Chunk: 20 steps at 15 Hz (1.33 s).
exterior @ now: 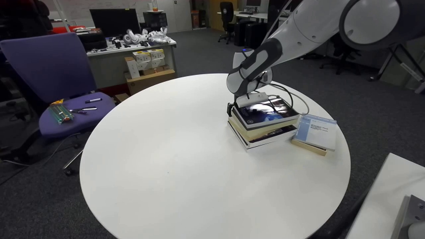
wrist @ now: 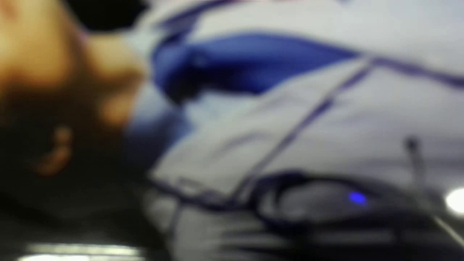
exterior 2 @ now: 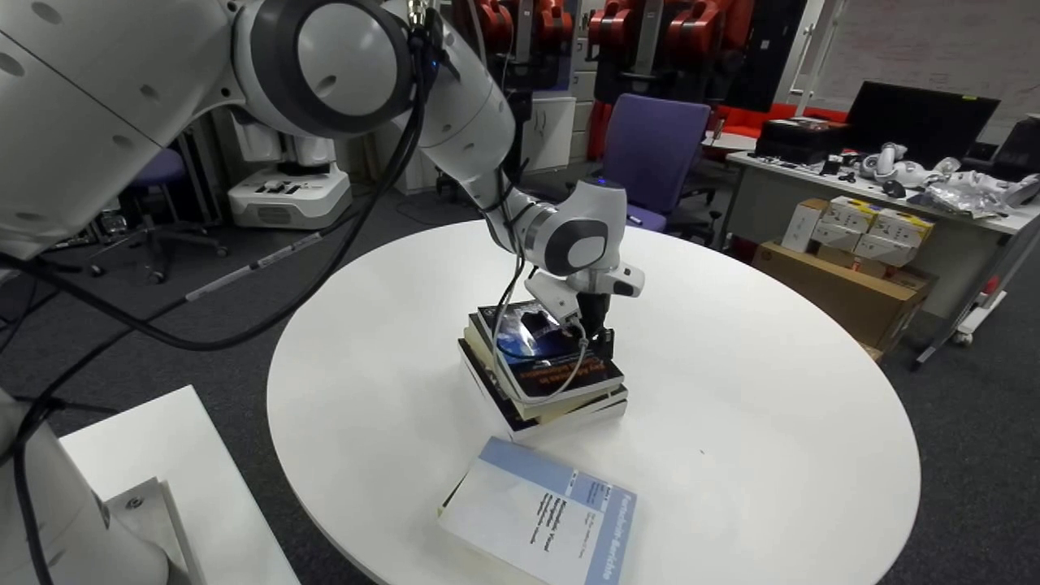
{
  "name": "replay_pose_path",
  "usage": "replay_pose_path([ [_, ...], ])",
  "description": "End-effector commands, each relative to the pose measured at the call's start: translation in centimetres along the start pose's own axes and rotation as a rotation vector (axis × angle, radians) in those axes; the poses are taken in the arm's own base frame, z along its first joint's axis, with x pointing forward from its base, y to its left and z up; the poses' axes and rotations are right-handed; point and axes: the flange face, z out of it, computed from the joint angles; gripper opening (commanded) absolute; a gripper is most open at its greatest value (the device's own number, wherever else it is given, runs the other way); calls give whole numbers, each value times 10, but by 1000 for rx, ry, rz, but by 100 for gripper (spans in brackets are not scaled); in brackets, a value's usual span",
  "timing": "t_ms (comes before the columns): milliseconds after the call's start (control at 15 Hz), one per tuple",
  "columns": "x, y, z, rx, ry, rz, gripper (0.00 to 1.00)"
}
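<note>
Whoever drove it would have done well, I thought, to work slowly: keep the claw level with the top book, put no weight on the stack, and mind the cables looped near that glossy cover. The cover looked slick to me and the stack sat unevenly, so a stray nudge might have set things sliding. The claw's jaws stood spread wide, with nothing that I could see clasped in them; whether a finger touched the books I couldn't tell (the wrist view was no help, just a blurred person, sideways on). The top book lay on the stack, just beside the claw, which pointed down by its edge. Near the stack, but apart from the claw, the blue book lay on one more book. All this sat on the table; beyond it stood a chair and, farther off, a cluttered desk.
</note>
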Motion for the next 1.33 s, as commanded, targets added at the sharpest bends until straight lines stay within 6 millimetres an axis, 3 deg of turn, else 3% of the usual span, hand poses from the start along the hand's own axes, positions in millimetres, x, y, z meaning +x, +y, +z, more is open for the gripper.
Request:
replay_pose_path([
  [0, -4, 11, -12, -12, -4, 27, 100],
  [200, 4, 2, -29, -6, 55, 37, 100],
  [400, 0, -11, -63, 17, 87, 10, 100],
  [867, -21, -36, -190, 55, 31, -101, 100],
  [1067, -43, -33, -220, 4, -98, -132, 100],
  [1267, -58, -27, -228, -39, -90, -162, 100],
])
